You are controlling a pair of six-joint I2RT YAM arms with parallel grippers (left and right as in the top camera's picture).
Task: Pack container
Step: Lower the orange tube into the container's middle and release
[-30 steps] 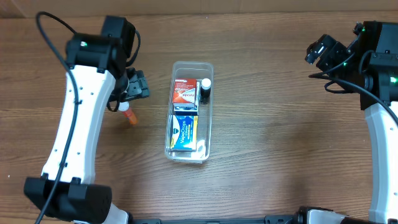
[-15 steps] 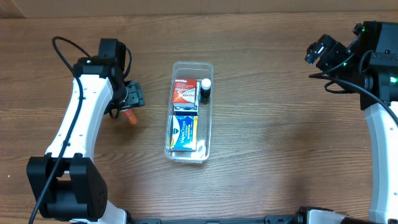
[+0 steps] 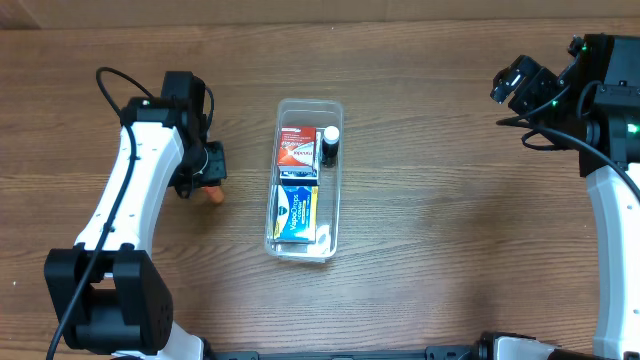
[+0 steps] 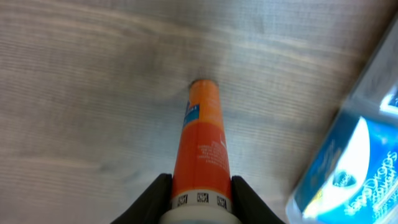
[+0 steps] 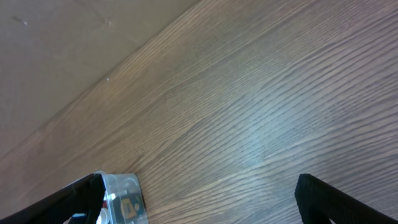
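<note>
The clear container (image 3: 338, 178) stands mid-table, long side running near to far. Inside it lie a red box (image 3: 297, 148), a blue box (image 3: 295, 210) and a small black bottle with a white cap (image 3: 331, 143). To its left an orange tube (image 3: 213, 191) stands on the wood. My left gripper (image 3: 206, 176) is shut on the tube's white end. In the left wrist view both black fingers press the orange tube (image 4: 202, 137) at the left gripper (image 4: 200, 190), with the container's edge (image 4: 323, 180) at right. My right gripper (image 3: 515, 82) hangs open at the far right, holding nothing.
The wooden table top (image 3: 450, 220) stretches between the container and the right arm. In the right wrist view the open right gripper (image 5: 199, 199) frames bare wood, with a corner of the container (image 5: 121, 193) at lower left. A pale wall meets the table's far edge.
My left gripper has come down over the orange tube and closed from wide open onto it. The right arm has not moved.
</note>
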